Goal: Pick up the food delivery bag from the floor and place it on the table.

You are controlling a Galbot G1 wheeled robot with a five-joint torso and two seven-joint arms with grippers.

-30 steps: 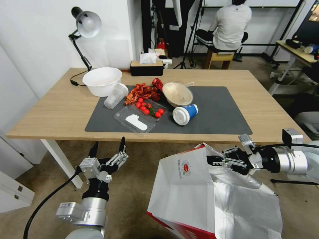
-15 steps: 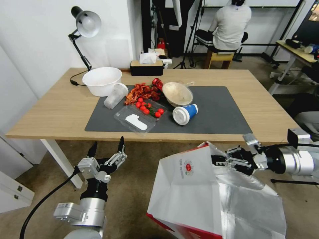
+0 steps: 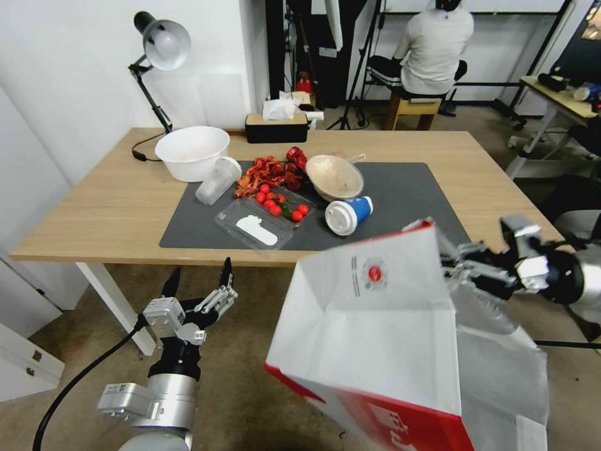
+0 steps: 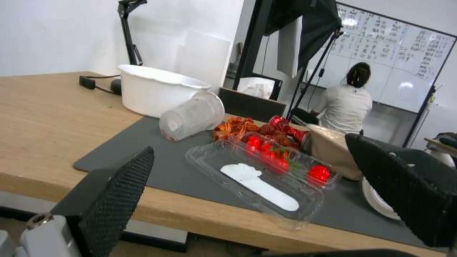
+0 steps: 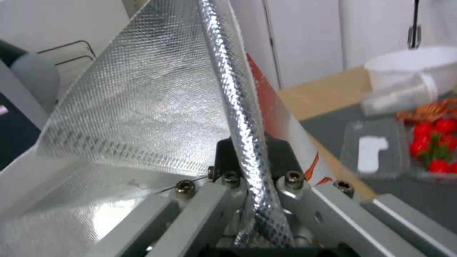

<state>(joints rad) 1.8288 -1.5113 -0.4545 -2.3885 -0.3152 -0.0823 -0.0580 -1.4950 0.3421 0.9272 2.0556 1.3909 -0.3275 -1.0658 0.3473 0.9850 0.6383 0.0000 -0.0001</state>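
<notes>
Lift phase, judged from how things lie: the food delivery bag [image 3: 382,351] is held in the air in front of the table's [image 3: 94,219] near edge, on the robot's right, its top rim level with or just above the tabletop and its red base below edge height. The right gripper [image 3: 466,269] is clamped on the bag's upper rim; in the right wrist view the foil-lined edge [image 5: 238,107] is seen pinched between the jaws, so the hold is on a thin fold only, not on a strap. The left gripper [image 3: 197,285] is parked low, in front of the table's left part, jaws spread, holding nothing. For a clean placement the base should be raised fully above the edge before any forward travel, otherwise the bag is likely to catch the rim. Motion should be kept slow; a bag hung from one corner is expected to swing and tilt. The free right part of the dark grey mat [image 3: 413,213] looks like the best landing spot, clear of the blue cup [image 3: 348,215] and the clear tray [image 3: 260,222]. The base should be set flat before release.
</notes>
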